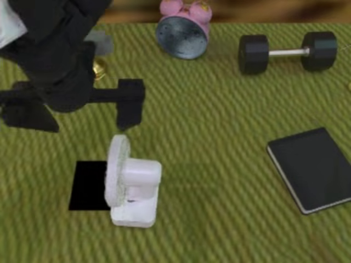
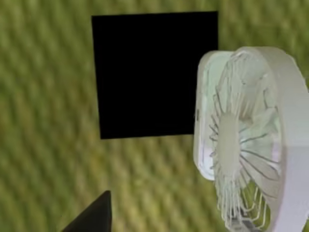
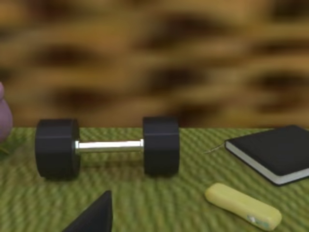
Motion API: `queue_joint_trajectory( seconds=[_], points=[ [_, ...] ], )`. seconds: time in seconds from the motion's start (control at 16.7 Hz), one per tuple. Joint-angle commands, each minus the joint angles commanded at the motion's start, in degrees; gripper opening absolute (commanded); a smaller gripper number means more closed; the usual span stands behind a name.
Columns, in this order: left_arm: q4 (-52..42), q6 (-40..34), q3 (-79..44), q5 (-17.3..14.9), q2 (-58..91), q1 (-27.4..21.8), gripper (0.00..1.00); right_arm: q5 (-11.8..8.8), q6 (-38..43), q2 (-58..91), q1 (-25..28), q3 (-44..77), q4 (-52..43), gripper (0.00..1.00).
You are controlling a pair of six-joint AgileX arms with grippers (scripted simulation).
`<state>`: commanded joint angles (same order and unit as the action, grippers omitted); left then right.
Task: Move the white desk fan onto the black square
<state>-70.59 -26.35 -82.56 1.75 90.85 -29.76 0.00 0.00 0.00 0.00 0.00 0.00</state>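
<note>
The small white plastic desk fan (image 1: 133, 183) stands with its grilled head overlapping the flat matte black square's (image 1: 88, 185) right edge. The left end effector (image 1: 129, 104) hovers spread, apart from the fan, toward the surface's (image 1: 219, 164) far edge.

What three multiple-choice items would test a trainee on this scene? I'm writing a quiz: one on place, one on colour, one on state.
1. Where does the fan stand?
A. centred on the black square
B. at the black square's right edge
C. beside the dumbbell

2. What colour are the dumbbell's weights?
A. black
B. red
C. white

3. How is the fan just now?
A. lying flat
B. gripped by the left hand
C. upright on its base, ungripped

Answers: 1 B, the top view shows its head overlapping only that edge. 2 A, both ends are black. 3 C, the left hand is apart from it, farther back on the table.
</note>
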Motion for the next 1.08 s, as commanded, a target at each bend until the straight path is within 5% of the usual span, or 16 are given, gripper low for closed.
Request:
queue_joint_trajectory(
  seconds=[0.36, 1.08],
  points=[
    [-10.3, -3.7, -10.9, 0.2, 12.6, -4.2, 1.00, 0.0, 0.0, 0.0, 0.0, 0.0, 0.0, 1.00],
    [-1.3, -3.3, -1.9, 0.3, 12.7, -3.8, 1.00, 0.0, 0.0, 0.0, 0.0, 0.0, 0.0, 1.00]
  ],
)
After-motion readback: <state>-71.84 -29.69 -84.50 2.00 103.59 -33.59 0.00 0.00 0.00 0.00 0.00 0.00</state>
